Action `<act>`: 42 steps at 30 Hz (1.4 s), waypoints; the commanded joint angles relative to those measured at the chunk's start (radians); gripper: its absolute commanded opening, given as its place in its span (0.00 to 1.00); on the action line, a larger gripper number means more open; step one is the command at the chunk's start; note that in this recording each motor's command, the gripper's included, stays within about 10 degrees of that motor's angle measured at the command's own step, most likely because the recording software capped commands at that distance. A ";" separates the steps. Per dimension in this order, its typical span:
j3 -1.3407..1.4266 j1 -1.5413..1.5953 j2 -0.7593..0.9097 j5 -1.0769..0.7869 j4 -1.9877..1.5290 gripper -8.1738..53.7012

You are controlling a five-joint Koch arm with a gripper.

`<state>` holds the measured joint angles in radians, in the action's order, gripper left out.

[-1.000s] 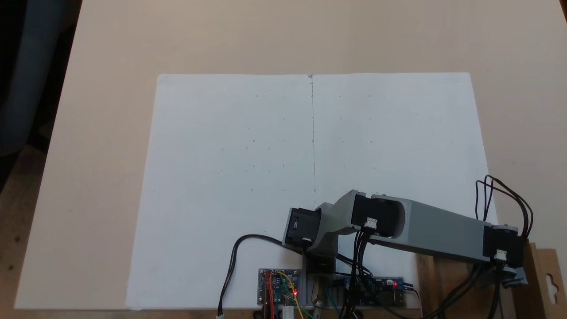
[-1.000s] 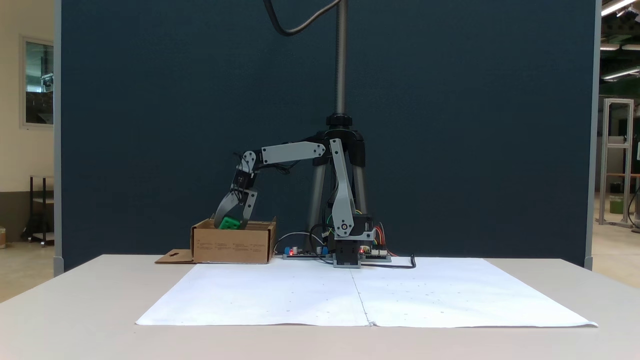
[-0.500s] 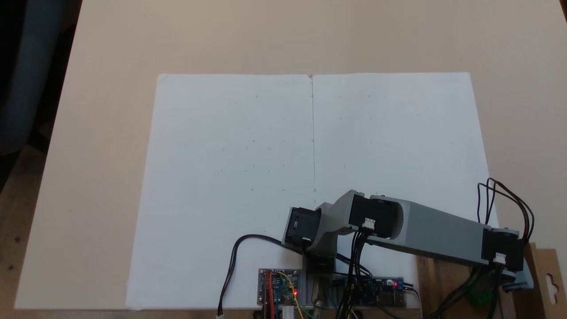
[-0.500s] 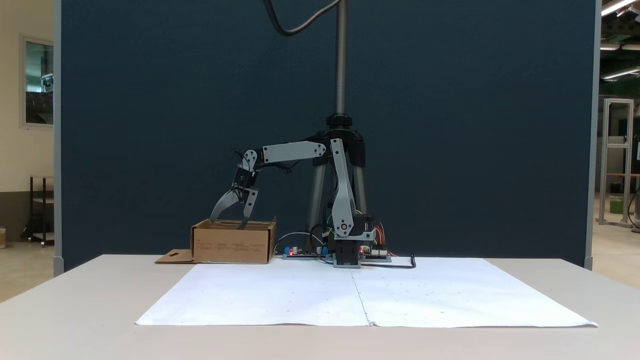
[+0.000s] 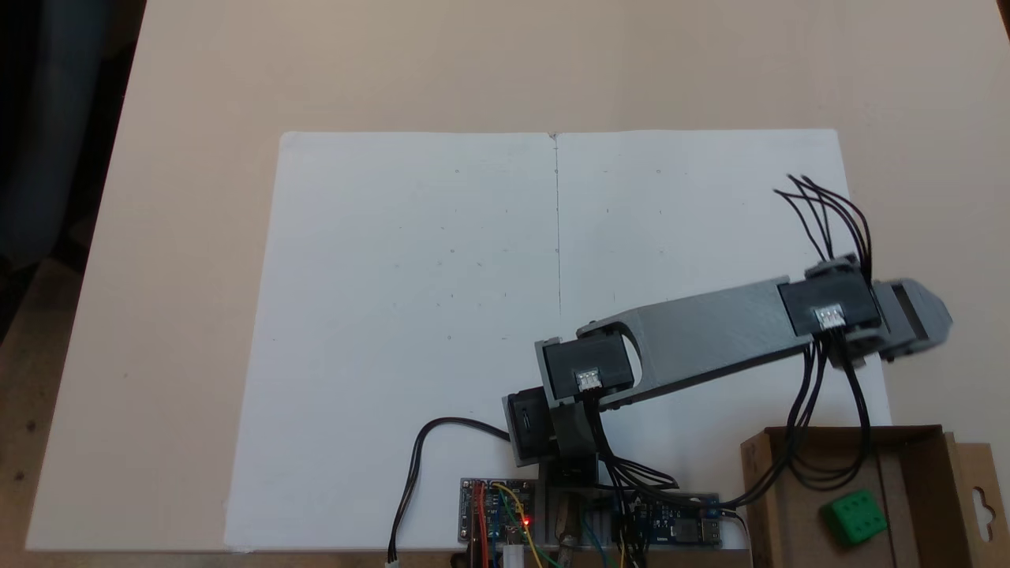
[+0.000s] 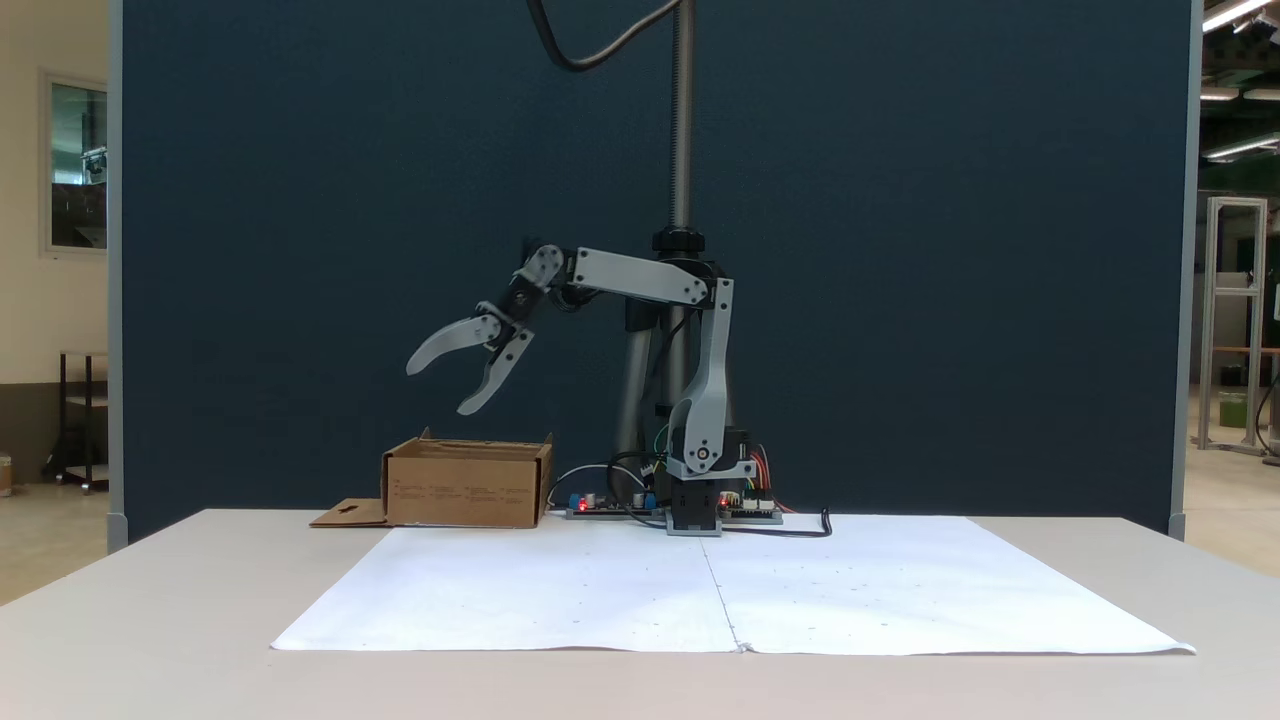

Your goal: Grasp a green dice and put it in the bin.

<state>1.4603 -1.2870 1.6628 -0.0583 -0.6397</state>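
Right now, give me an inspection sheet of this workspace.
Surface: beige table with white paper sheets laid flat, seam down the middle.
Job's things: green dice lies inside the bin, free of the arm.
Clutter: nothing seen on the paper.
Grippers: gripper open, raised above the bin, holding nothing.
Cables: black wires loop off the arm; circuit boards with coloured leads at its base.
Surroundings: dark blue partition behind, metal stand pole.

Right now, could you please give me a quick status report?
Gripper open, empty, raised above the brown cardboard bin. Small green dice resting inside bin. Nothing in the way.
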 commanded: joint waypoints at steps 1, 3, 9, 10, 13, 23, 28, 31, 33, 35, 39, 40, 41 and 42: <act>-0.055 0.098 0.066 0.071 -0.008 0.79; -0.055 0.207 0.075 0.071 -0.003 0.83; -0.051 0.529 0.089 0.075 0.026 0.84; -0.049 0.578 0.087 0.075 0.043 0.84; 0.005 0.713 0.097 0.077 0.141 0.84; 0.492 1.015 0.258 0.071 0.520 0.83; 0.762 1.091 0.356 0.071 0.704 0.83; 0.930 1.146 0.403 0.064 0.808 0.83; 1.040 1.190 0.440 0.055 0.871 0.83; 1.144 1.233 0.468 0.048 0.940 0.83; 1.315 1.298 0.541 0.032 1.073 0.83; 1.355 1.301 0.566 0.032 1.103 0.83; 1.390 1.304 0.592 0.034 1.139 0.83; 1.422 1.308 0.615 0.034 1.173 0.83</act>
<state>2.8977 0.0061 2.2319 -0.0445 0.4004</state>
